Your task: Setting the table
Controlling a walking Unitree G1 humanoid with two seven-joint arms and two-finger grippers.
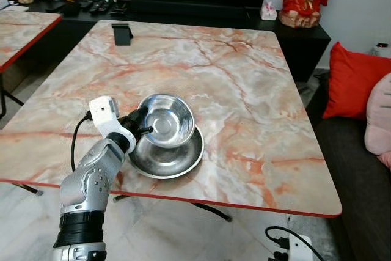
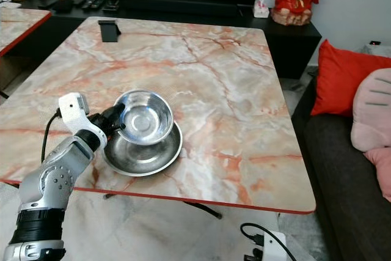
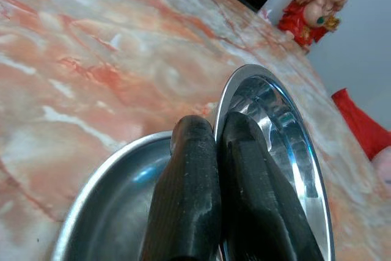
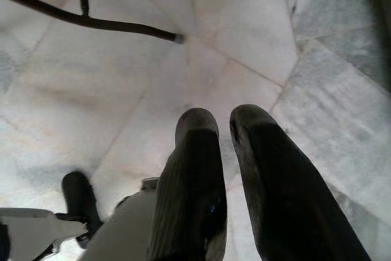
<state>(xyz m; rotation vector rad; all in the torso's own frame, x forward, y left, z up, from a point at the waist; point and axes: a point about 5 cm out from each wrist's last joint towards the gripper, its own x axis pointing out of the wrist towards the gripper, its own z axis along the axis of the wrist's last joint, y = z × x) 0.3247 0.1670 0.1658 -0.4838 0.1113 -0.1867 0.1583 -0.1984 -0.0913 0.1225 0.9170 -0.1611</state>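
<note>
- Two steel dishes are near the front edge of the marble surface (image 1: 244, 90): a wide plate (image 1: 177, 162) lying flat and a smaller bowl (image 1: 166, 120) held tilted in the air over the plate.
- Left gripper (image 1: 144, 125): its fingers (image 3: 201, 181) are pinched shut on the bowl's rim, one inside, one outside.
- To do this well, lower the bowl onto the plate, keep the pinch firm, and set it down level.
- Left arm reaches over the front edge, elbow bent, wrist turned toward the bowl.
- Right gripper (image 4: 223, 151) hangs idle over the floor, fingers a little apart, holding nothing.

Silver left arm (image 1: 91, 178), black cable (image 1: 76, 140)
</note>
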